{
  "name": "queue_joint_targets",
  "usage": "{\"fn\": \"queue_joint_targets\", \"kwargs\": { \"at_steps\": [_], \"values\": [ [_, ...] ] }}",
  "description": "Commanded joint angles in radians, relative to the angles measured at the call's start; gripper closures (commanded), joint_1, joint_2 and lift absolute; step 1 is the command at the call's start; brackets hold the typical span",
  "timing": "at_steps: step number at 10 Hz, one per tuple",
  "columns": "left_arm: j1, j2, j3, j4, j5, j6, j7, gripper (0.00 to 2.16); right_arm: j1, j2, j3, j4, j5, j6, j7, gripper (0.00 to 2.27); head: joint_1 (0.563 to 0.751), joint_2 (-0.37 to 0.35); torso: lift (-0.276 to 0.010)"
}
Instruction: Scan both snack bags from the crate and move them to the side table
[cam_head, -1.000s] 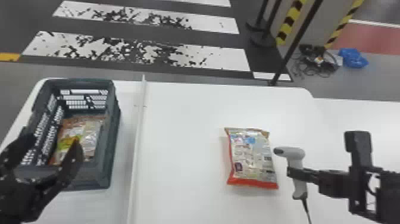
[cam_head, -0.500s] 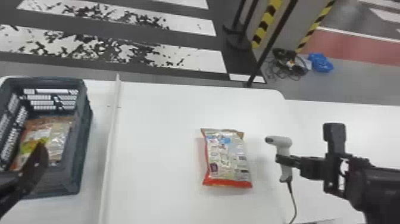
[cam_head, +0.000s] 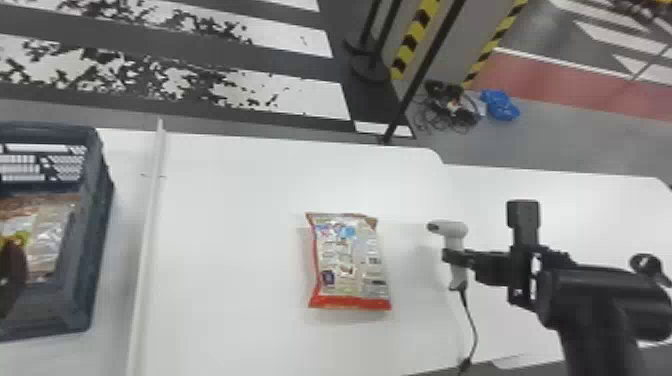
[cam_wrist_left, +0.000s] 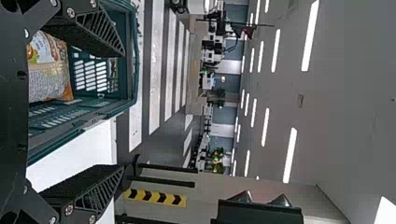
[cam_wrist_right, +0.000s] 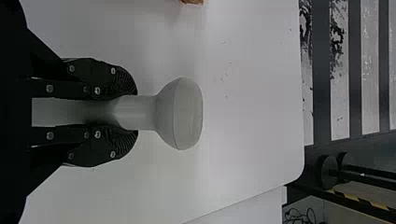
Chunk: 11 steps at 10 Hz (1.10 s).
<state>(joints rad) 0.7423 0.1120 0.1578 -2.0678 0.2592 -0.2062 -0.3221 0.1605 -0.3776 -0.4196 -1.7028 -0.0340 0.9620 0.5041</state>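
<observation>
We have the nearer-to-hand snack bag (cam_head: 350, 260) flat on the white table (cam_head: 225, 250), just left of the scanner (cam_head: 452, 229) that our right gripper (cam_wrist_right: 135, 112) grasps by its handle. The bag's long axis runs near to far, so the scanner's left-facing head points across its long side. Our right arm is closer; we judge a short leftward reach suits scanning. Well left, our left gripper (cam_wrist_left: 122, 111) is released, fingers apart, by the crate (cam_head: 95, 200) holding the other bag (cam_wrist_left: 49, 70).
</observation>
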Motion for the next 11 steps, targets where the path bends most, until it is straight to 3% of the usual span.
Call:
{"fn": "queue_joint_targets", "kwargs": {
  "at_steps": [1,8,10,11],
  "values": [
    [0.0,0.0,0.002,0.0,0.0,0.0,0.0,0.15,-0.019,-0.009,0.015,0.045,0.006,-0.021,-0.001,2.25,0.695,-0.347,-0.075],
    [0.0,-0.002,0.003,0.002,0.002,0.0,-0.003,0.15,-0.041,-0.009,0.076,0.115,0.052,-0.058,-0.035,2.23,0.695,-0.347,-0.075],
    [0.0,-0.002,0.003,0.002,0.003,0.0,-0.006,0.15,-0.039,-0.004,0.081,0.118,0.052,-0.073,-0.045,2.04,0.695,-0.348,-0.075],
    [0.002,-0.002,0.003,0.002,0.003,0.0,-0.008,0.15,-0.035,-0.001,0.079,0.115,0.049,-0.088,-0.052,1.76,0.695,-0.346,-0.075]
  ]
}}
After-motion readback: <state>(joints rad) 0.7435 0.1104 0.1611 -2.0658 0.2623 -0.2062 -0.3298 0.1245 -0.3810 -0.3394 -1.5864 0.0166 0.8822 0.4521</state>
